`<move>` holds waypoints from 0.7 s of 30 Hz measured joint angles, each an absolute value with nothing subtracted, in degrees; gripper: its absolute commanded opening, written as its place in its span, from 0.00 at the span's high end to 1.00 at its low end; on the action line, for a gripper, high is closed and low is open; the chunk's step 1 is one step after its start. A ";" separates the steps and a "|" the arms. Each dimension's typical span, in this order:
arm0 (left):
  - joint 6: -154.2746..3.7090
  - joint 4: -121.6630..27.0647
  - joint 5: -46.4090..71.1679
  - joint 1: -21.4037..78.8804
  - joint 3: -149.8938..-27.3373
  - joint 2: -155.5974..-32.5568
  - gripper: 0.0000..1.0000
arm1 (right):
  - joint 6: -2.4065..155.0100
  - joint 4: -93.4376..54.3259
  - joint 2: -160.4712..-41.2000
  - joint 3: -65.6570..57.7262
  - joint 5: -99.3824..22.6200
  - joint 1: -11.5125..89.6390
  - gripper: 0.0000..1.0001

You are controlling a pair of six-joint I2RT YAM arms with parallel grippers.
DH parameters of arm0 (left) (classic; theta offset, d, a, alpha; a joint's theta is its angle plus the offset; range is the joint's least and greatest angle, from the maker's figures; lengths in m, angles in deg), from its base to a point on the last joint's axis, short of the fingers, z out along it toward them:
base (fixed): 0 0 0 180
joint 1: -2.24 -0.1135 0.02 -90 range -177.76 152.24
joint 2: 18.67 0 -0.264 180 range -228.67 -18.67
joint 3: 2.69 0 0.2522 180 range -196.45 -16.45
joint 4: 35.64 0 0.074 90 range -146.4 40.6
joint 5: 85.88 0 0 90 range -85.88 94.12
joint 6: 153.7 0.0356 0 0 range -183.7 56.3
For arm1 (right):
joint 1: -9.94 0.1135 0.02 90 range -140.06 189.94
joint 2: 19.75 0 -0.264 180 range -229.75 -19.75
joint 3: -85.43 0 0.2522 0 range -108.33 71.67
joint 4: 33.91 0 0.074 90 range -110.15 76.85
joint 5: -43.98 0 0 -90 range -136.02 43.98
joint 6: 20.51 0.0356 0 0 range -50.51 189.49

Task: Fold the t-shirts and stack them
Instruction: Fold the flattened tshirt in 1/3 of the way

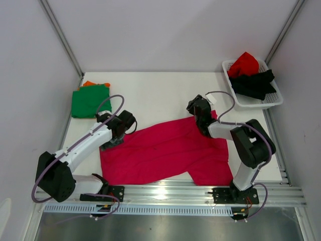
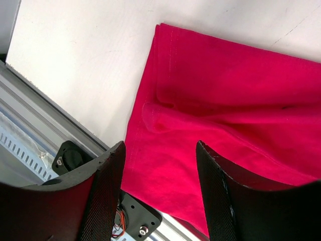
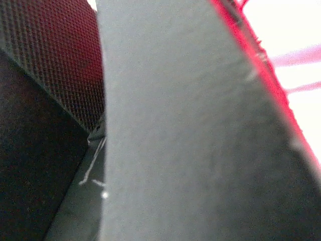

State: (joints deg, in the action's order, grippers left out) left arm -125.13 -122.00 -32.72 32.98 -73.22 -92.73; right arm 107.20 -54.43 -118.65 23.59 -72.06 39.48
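Note:
A magenta-pink t-shirt [image 1: 165,150] lies spread and creased on the white table. My left gripper [image 1: 116,138] hovers over its left edge, open and empty. In the left wrist view the shirt's hem [image 2: 200,100] lies between and beyond the gripper's [image 2: 160,145] black fingers. My right gripper [image 1: 202,129] hovers over the shirt's upper right edge. Its jaws are partly open in the right wrist view [image 3: 98,125], with a strip of pink cloth [image 3: 261,60] beside one finger. A folded green shirt [image 1: 89,100] lies on an orange one [image 1: 89,83] at the far left.
A white lattice basket [image 1: 268,103] at the far right holds a red shirt [image 1: 244,63] and a black shirt [image 1: 256,83]. An aluminium rail [image 1: 175,193] runs along the table's near edge. Grey walls close in the left, right and back.

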 measured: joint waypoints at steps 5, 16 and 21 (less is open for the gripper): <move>-125.13 -122.33 -32.94 33.00 -73.13 -91.47 0.38 | 111.20 -47.64 -122.71 21.69 -72.15 37.12 0.64; -125.18 -122.70 -33.05 33.00 -73.13 -90.94 0.38 | 115.03 -33.47 -122.01 19.88 -70.84 37.07 0.66; -125.24 -122.90 -33.07 33.00 -72.59 -89.78 0.38 | 115.40 -29.06 -118.80 19.90 -70.27 37.07 0.67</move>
State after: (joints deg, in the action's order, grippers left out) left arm -125.24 -122.90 -33.07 33.00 -72.59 -89.78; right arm 115.40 -29.06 -118.80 19.90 -70.27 37.07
